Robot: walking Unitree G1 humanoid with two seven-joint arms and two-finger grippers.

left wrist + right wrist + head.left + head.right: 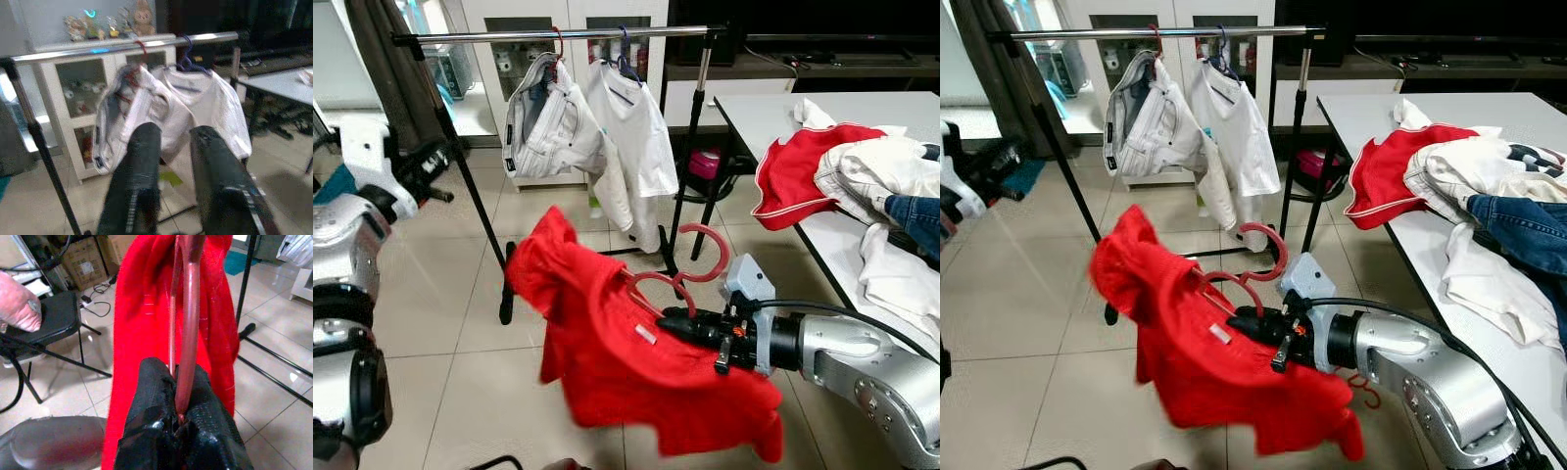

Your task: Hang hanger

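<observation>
Right wrist view: red hanger squeezed tight

The right pincer (677,326) is gripping the red hanger (690,262) with a red shirt (617,377). The left pincer (171,161) is sitting open, facing the far clothes rail (558,34).

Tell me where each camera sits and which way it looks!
Left eye view: on the head, looking down at the rail and table; both silver arms show.
Right eye view: beside it, same scene; right tool grips the red hanger carrying the red shirt.
Left wrist view: on the left wrist, along the left tool toward the white clothes on the rail.
Right wrist view: on the right wrist, along fingers clamping the hanger.
Shared: eye and left wrist views show the rail.
</observation>
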